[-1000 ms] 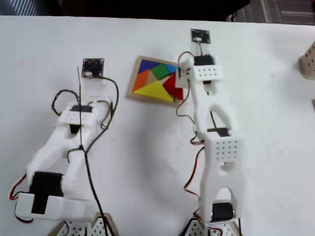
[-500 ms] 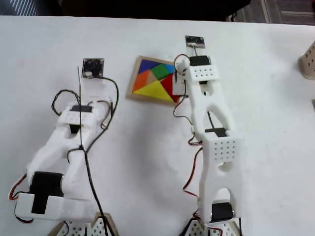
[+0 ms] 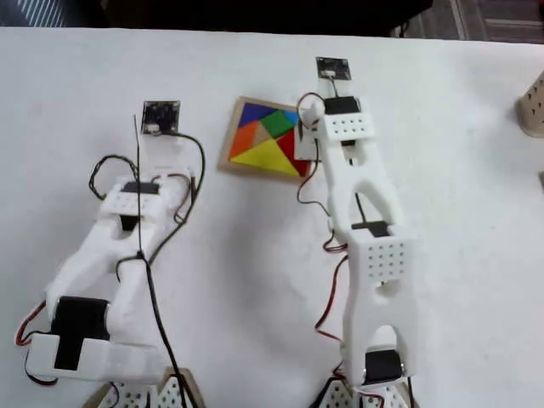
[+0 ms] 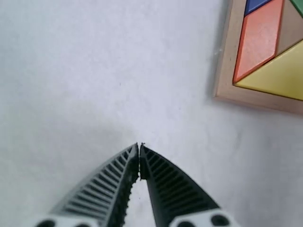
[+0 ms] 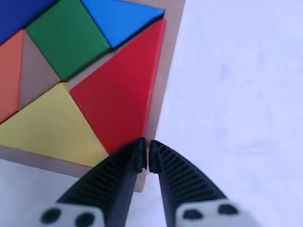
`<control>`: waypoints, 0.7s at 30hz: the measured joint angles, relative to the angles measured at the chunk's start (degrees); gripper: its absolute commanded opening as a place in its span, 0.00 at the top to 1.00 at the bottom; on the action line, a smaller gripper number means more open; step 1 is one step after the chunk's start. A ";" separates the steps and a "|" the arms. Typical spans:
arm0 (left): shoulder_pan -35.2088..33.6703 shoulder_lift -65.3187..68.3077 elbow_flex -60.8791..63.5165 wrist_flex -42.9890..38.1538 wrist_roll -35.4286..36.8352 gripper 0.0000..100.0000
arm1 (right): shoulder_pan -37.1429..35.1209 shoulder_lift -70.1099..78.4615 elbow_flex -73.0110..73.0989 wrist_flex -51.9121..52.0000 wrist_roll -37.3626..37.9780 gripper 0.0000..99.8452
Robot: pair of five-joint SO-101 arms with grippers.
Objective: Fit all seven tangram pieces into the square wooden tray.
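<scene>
The square wooden tray (image 3: 229, 141) lies between the two arms, holding coloured tangram pieces. In the right wrist view a red triangle (image 5: 120, 92) lies against the tray's rim (image 5: 166, 78), beside a yellow triangle (image 5: 49, 127), a green square (image 5: 66, 38), a blue triangle (image 5: 120, 16) and an orange piece (image 5: 7, 78). A tan triangular patch (image 5: 35, 71) shows in the middle. My right gripper (image 5: 146, 145) is shut, its tips at the rim by the red triangle's corner. My left gripper (image 4: 139, 147) is shut over bare table, apart from the tray's corner (image 4: 226, 71).
The white table surrounds the tray. The right arm (image 3: 350, 127) stands along the tray's right side, with its cables trailing beside it. A perforated tan object (image 3: 534, 106) sits at the table's right edge.
The right arm has moved farther out and left against the tray. The red triangle, which stuck out past the tray's right edge, now lies inside it. The left arm has not moved.
</scene>
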 measured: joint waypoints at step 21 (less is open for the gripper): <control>-0.35 0.00 0.00 0.00 0.00 0.98 | 2.02 -2.29 0.00 6.59 0.00 0.98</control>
